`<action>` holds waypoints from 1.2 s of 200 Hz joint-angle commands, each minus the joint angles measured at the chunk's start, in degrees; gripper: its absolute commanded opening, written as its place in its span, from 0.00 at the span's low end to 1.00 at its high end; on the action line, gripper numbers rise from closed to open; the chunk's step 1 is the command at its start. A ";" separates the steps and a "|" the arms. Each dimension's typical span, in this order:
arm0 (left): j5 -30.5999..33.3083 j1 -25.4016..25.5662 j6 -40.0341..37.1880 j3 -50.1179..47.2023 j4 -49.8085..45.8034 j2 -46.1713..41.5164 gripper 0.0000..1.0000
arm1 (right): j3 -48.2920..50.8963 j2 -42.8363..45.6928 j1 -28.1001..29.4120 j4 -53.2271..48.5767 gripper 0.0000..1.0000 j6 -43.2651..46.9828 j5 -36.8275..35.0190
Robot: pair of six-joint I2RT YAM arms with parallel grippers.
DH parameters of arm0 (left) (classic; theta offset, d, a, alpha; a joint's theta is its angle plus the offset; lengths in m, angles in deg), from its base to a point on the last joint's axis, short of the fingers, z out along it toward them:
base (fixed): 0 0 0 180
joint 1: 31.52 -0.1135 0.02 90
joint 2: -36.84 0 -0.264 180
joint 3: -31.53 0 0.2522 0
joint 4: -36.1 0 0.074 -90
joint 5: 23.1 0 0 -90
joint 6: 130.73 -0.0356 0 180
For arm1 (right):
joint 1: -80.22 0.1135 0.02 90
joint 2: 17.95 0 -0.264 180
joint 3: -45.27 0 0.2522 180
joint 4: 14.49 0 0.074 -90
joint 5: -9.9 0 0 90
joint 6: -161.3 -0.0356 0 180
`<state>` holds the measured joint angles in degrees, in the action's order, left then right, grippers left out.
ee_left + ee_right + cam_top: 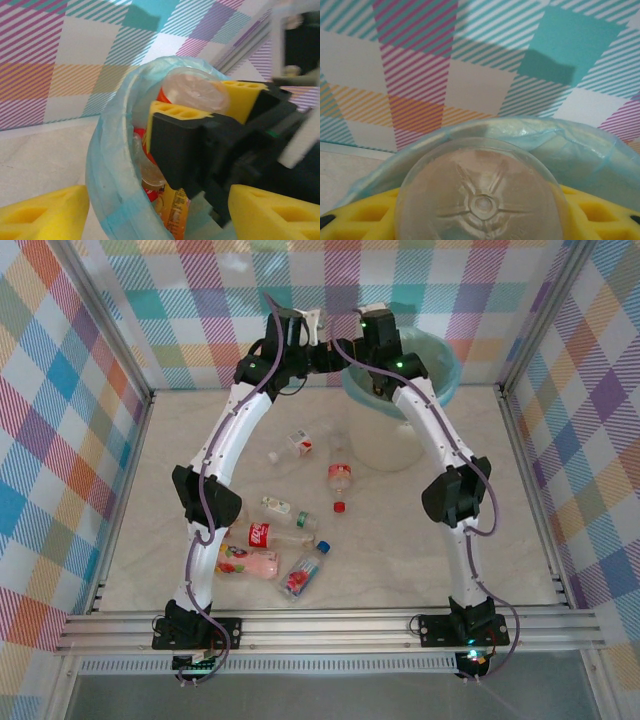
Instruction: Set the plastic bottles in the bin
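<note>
My right gripper (480, 222) is shut on a clear plastic bottle (480, 197), whose round base faces the wrist camera. In the left wrist view that bottle (195, 92) sits between the right gripper's yellow fingers (172, 111), over the mouth of the bin (107, 165), a cream bucket lined with a teal bag. An orange-labelled bottle (177, 212) and a red one lie inside. My left gripper (157, 212) is open beside the bin, holding nothing. From above, both grippers are at the back next to the bin (440, 350). Several bottles (275, 536) lie on the table.
Loose bottles lie scattered between the two arms, among them a pink one (248, 562) and a blue-capped one (305, 572). A red-capped bottle lies near the middle. Checked walls (90, 390) and metal frame rails enclose the table.
</note>
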<state>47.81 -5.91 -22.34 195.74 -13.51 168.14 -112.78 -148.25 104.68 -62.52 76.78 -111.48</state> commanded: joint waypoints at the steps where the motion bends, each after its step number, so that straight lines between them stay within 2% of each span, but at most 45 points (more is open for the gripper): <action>1: -1.54 -0.66 -1.26 1.85 -1.03 -0.04 0.73 | 0.37 0.72 -1.23 3.71 0.57 0.61 -2.77; 27: -1.65 -0.65 -1.08 1.76 -1.19 -0.01 0.73 | 2.90 1.31 -2.72 3.39 0.61 -2.07 -2.51; 57: -1.65 -0.69 -0.65 1.79 -1.10 -0.01 0.73 | 3.40 2.25 -3.13 1.46 0.77 -4.46 -1.32; 72: -1.57 -0.65 -0.43 1.77 -0.89 -0.17 0.73 | 3.96 3.42 -3.11 1.25 0.80 -5.75 -0.34; 132: -1.12 -0.64 -0.20 1.77 -1.69 -0.55 0.73 | 4.45 5.44 -3.11 1.85 0.74 -6.70 2.01; 185: -0.94 -0.64 -0.03 1.58 -2.79 -0.09 0.73 | 7.03 5.56 -3.54 -2.69 0.71 -10.02 2.45; 240: -0.79 -0.65 -0.16 0.04 -4.06 -1.22 0.72 | 11.04 5.40 -5.86 -9.25 0.71 -16.32 6.54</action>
<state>46.98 -5.91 -22.32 195.87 -16.81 168.14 -103.84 -144.86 100.33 -67.65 64.95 -107.56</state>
